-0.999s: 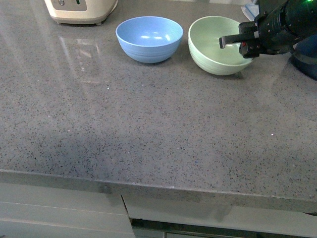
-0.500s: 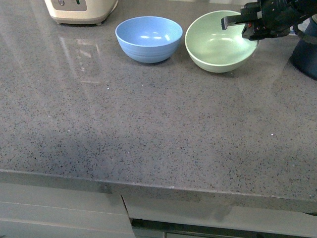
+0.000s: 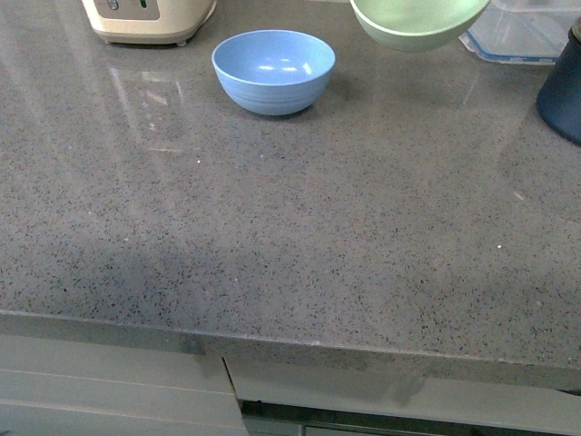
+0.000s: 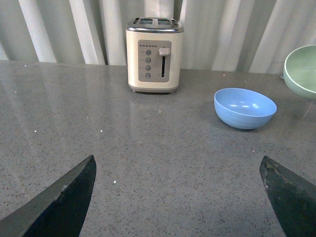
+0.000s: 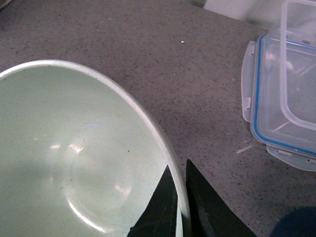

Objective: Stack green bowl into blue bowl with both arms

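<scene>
In the front view, the green bowl (image 3: 419, 23) sits at the top edge of the frame, right of centre and cut off by the edge. It looks to be clear of the counter (image 3: 290, 236), though you can't be sure with so much of it cropped. The blue bowl (image 3: 273, 71) stands on the counter to its lower left, well apart. Your carry therefore runs leftward across the frame, then down. Neither arm shows here.

In the left wrist view, the left gripper (image 4: 177, 163) is spread wide with nothing between its fingers (image 4: 59, 202). The blue bowl (image 4: 245, 107) lies ahead, in the right half of the frame. The green bowl (image 4: 302, 71) is cut off at the right edge, beyond and above the blue one. The toaster (image 4: 154, 54) stands upper centre, out of the path.

In the right wrist view, the right gripper (image 5: 180, 202) is pinched on the green bowl (image 5: 74, 158), one finger inside the rim and one outside, at lower centre. The blue bowl is out of frame, so steer from the front view.
</scene>
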Tool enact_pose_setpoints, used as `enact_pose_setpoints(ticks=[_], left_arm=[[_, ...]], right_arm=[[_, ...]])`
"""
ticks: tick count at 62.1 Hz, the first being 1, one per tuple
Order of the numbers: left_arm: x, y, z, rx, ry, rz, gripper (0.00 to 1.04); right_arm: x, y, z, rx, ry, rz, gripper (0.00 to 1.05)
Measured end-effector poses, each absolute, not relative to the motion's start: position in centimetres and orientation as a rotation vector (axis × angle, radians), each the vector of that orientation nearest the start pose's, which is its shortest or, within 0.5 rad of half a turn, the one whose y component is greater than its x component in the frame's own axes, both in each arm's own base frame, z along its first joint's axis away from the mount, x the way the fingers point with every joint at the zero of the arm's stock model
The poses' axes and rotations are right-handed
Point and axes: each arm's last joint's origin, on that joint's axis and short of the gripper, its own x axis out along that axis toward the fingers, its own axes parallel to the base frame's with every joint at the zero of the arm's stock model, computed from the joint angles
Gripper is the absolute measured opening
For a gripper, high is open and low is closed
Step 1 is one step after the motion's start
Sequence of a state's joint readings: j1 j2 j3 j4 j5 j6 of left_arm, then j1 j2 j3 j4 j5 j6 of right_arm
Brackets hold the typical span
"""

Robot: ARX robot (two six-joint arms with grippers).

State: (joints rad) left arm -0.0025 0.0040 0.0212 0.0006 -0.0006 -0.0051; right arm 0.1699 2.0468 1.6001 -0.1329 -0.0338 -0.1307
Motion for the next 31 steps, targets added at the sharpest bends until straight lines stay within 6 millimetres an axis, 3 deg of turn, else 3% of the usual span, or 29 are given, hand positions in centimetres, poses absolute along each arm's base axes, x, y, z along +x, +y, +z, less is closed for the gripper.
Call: enact_pose_setpoints(ticks=[19,31], left_arm=[[9.7,0.0,17.0,-0.005,-0.018,-0.002,0.98],[9.7,0.0,17.0,-0.005,-0.018,-0.002,0.98]], right_arm=[[45.4,13.7,24.6,-0.189,0.536,0.370,0.02],[45.8,15.7,24.4,-0.199,0.532,0.404,0.02]])
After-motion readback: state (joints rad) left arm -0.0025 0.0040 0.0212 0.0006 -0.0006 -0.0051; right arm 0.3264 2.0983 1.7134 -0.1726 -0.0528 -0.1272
